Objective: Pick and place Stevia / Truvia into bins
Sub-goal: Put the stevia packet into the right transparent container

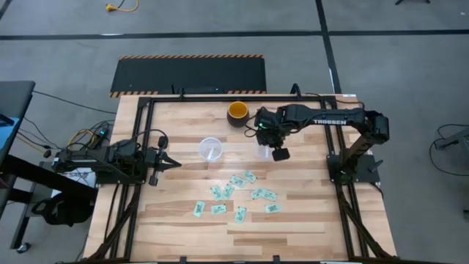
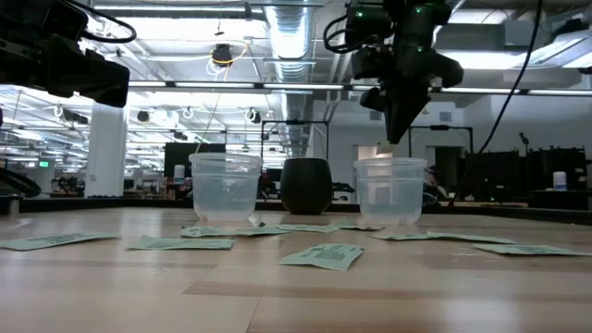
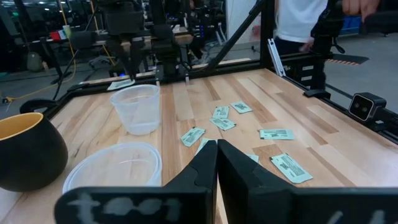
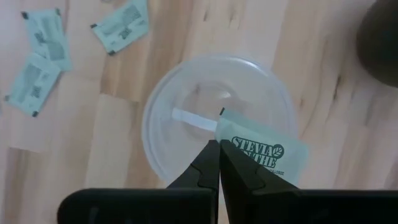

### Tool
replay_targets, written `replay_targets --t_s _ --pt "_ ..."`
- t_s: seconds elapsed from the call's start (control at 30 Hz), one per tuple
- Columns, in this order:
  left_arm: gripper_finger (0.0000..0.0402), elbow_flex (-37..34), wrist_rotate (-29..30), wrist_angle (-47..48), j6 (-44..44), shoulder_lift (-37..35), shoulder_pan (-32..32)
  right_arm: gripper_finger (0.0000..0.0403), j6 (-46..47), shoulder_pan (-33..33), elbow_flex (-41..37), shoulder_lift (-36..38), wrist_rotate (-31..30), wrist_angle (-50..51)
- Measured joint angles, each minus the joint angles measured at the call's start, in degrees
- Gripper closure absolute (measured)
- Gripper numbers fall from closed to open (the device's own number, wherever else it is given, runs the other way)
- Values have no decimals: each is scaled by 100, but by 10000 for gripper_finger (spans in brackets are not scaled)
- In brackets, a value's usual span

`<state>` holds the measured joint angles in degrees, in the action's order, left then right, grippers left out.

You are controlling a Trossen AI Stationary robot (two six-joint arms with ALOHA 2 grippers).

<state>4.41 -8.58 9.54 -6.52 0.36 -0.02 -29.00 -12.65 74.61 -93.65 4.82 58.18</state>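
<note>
While the right gripper (image 4: pixel 219 149) is pinching a Stevia sachet (image 4: pixel 264 152) over the clear cup (image 4: pixel 186 93), it's hanging off-centre and risking clipping the rim; left gripper (image 1: pixel 174 163) is waiting closed, empty.

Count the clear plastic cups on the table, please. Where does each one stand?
2. One cup stands near the middle of the table. The second cup stands under the right end effector, near the dark bowl. None seems hidden.

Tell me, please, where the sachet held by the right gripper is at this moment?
In the right wrist view, the right gripper is shut on the Stevia sachet directly above the right clear cup, near the dark bowl.
</note>
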Motion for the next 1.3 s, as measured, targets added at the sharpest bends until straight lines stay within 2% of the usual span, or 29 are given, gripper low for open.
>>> replay_targets --t_s 0.23,0.67,1.03,1.3 --pt "401 -1 0 0 -2 1 -1 403 1 119 0 0 622 47" --pt "401 -1 2 0 2 1 0 399 243 176 0 0 592 74" --pt "401 0 0 0 9 1 0 345 355 169 0 0 571 72" --pt "401 -1 1 0 15 1 -1 335 660 231 0 0 573 221"
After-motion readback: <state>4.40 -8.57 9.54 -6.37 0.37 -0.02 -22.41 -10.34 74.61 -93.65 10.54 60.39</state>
